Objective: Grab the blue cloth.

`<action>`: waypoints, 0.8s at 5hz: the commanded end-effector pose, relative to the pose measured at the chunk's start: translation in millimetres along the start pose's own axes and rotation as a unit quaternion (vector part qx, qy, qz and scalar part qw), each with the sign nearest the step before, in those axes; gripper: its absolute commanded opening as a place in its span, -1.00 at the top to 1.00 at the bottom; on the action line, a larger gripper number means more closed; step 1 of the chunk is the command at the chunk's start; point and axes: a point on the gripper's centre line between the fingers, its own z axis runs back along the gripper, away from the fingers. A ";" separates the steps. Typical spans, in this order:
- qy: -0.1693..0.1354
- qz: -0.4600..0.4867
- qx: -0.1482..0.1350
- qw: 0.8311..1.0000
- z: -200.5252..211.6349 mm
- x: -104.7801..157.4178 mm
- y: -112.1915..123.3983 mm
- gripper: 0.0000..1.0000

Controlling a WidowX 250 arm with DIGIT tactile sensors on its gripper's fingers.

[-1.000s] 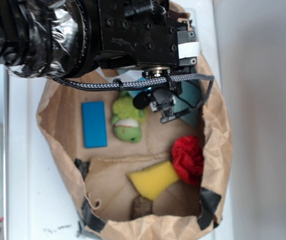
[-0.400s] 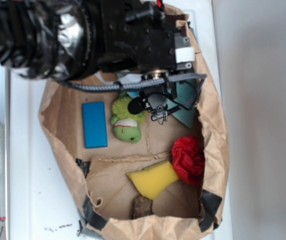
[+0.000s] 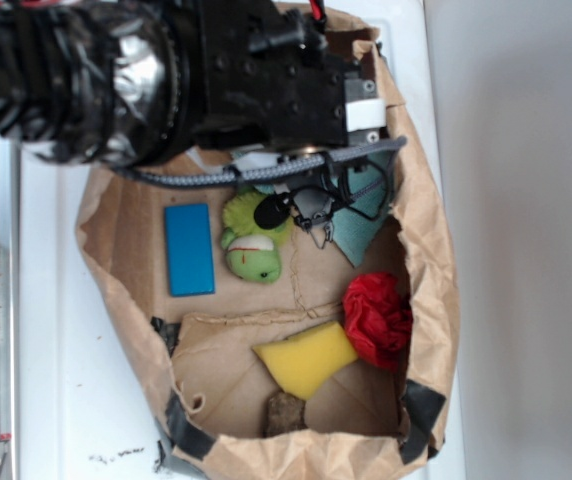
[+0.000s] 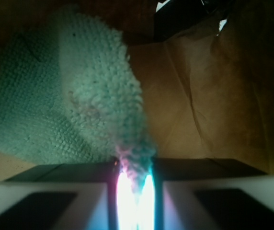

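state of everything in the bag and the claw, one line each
claw: shut on the blue cloth, a fold pinched between its pads
blue cloth: rumpled, pulled up to a point at the claw
green plush toy: lying loose on the bag floor
blue block: lying flat, untouched
yellow sponge: lying flat
red cloth: bunched against the bag wall
paper bag: open, rim rolled down
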 end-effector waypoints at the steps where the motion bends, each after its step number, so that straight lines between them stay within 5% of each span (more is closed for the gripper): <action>1: -0.024 0.011 -0.009 1.000 30.6 7.4 2.1 1.00; 4: 0.013 0.025 -0.062 0.998 98.0 0.3 10.4 1.00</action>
